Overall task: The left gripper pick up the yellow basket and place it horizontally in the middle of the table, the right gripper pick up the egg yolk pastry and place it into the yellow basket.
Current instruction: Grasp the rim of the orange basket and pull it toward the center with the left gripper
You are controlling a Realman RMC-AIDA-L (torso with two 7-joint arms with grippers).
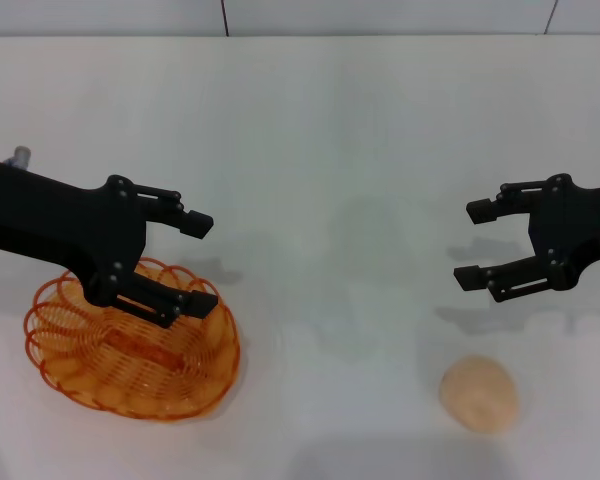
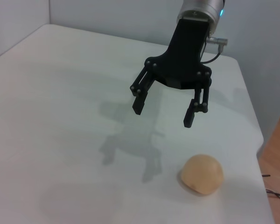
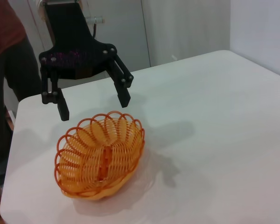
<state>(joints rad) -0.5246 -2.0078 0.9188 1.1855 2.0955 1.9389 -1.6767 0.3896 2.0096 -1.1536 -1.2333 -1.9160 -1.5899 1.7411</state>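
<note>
egg yolk pastry [image 1: 479, 393] below open right end effector [image 1: 473, 244], apart.

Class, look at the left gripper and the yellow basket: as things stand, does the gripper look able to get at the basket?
Probably yes. The left gripper hangs open above the yellow basket, over its far rim, and nothing lies between them. The basket is empty, and the egg yolk pastry and right gripper are well off to the other side.

Yellow basket [image 1: 132, 348]: on table [image 1: 330, 150], directly beneath left gripper [image 1: 195, 262]. Egg yolk pastry [image 1: 478, 393]: on table, below and nearer than right gripper [image 1: 472, 245].
</note>
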